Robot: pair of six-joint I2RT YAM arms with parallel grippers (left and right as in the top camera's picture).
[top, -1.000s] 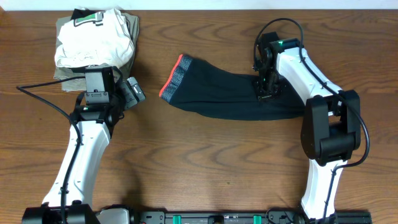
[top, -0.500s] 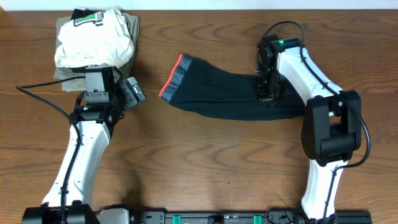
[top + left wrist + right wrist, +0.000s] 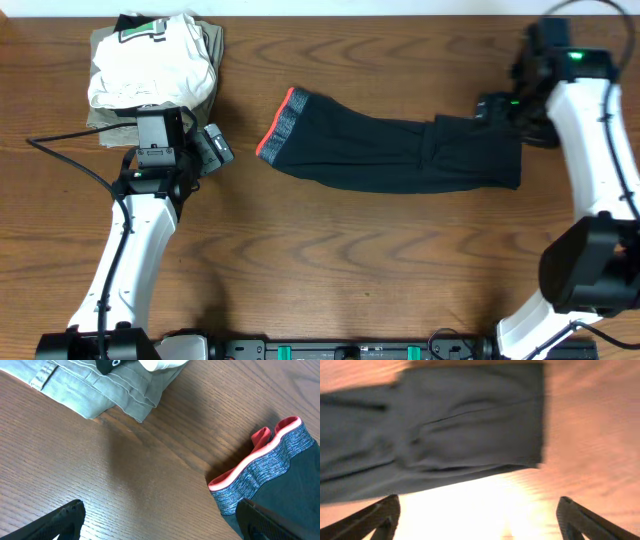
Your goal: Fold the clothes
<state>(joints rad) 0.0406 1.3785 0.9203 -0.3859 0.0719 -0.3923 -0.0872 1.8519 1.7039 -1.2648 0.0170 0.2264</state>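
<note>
Your right gripper [image 3: 479, 502] has just let go. A second ago it was clamped down on the folded-over end of the soft black long-legged pants [image 3: 380, 155]; now its jaws stand wide apart with nothing between them, and the arm has swung off to the far right corner, beside the cloth's right end. The right wrist view is blurred, so take that arm as probably moving. The pants lie flat across the middle of the brown wooden table [image 3: 350, 250]. Their grey waistband [image 3: 281, 125], edged in bright red, points left, and a doubled-over flap lies at the right end, where the cloth is no longer hidden under the arm. That reads as one fold laid down and released. The garment is shorter but looks too long to count as finished, so you likely need at least one more fold. Your left gripper [image 3: 160, 512] has not stirred: it hangs wide open and empty, near the waistband and just beside the stack of folded garments [image 3: 150, 70], white on top of olive-grey, at the far left.
</note>
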